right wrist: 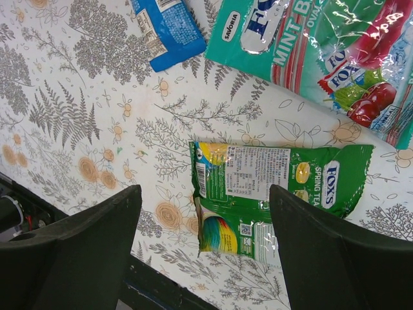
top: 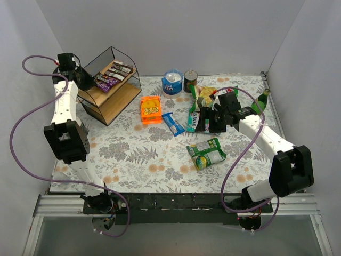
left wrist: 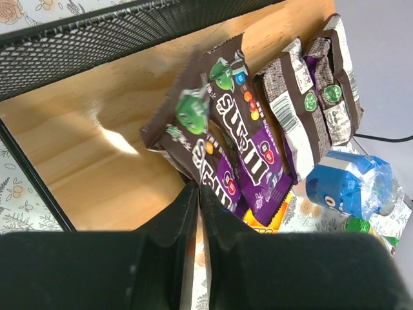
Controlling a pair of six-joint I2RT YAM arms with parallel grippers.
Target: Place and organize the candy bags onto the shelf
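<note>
The shelf (top: 109,104) stands at the back left, and several candy bags (top: 113,74) lie on its top board (left wrist: 97,148). My left gripper (top: 88,80) is at that board's edge. Its jaws (left wrist: 199,190) are shut on the lower corner of a brown candy bag (left wrist: 193,123), which lies tilted over a purple one (left wrist: 251,161). Two brown-and-white bars (left wrist: 290,110) lie beside them. My right gripper (top: 212,120) hangs open (right wrist: 205,194) above a green candy bag (right wrist: 277,187) on the table, not touching it. A teal bag (right wrist: 310,51) and a blue bag (right wrist: 168,29) lie farther out.
An orange box (top: 151,109) sits mid-table. A blue-and-white pack (top: 172,82), a round can (top: 191,80) and a large green chip bag (top: 205,95) stand at the back. A green bottle (top: 261,101) lies by the right arm. White walls enclose the table.
</note>
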